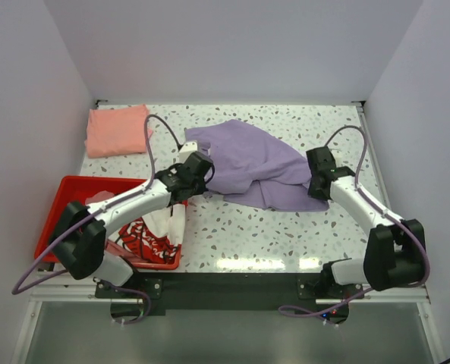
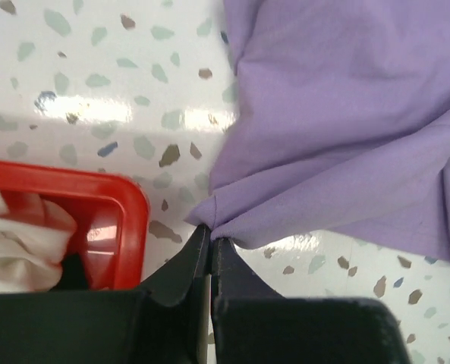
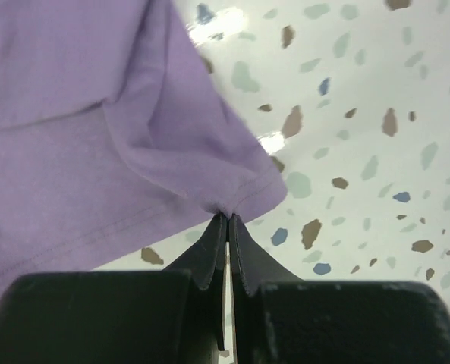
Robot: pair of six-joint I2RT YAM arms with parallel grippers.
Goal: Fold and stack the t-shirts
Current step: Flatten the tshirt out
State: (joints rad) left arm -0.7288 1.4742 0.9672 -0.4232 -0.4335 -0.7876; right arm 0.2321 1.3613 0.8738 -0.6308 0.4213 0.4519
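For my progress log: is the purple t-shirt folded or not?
Not folded. The purple t-shirt lies rumpled; left tool and right tool each pinch its edge.

Lab test cell, plain white walls, speckled tabletop

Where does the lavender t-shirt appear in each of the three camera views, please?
Top external: the lavender t-shirt lies crumpled at mid-table, between the two arms.
Left wrist: it fills the upper right, an edge pinched in the left gripper.
Right wrist: it fills the upper left, a hem corner pinched in the right gripper.
Shared landmark: the speckled tabletop shows under it in all three.
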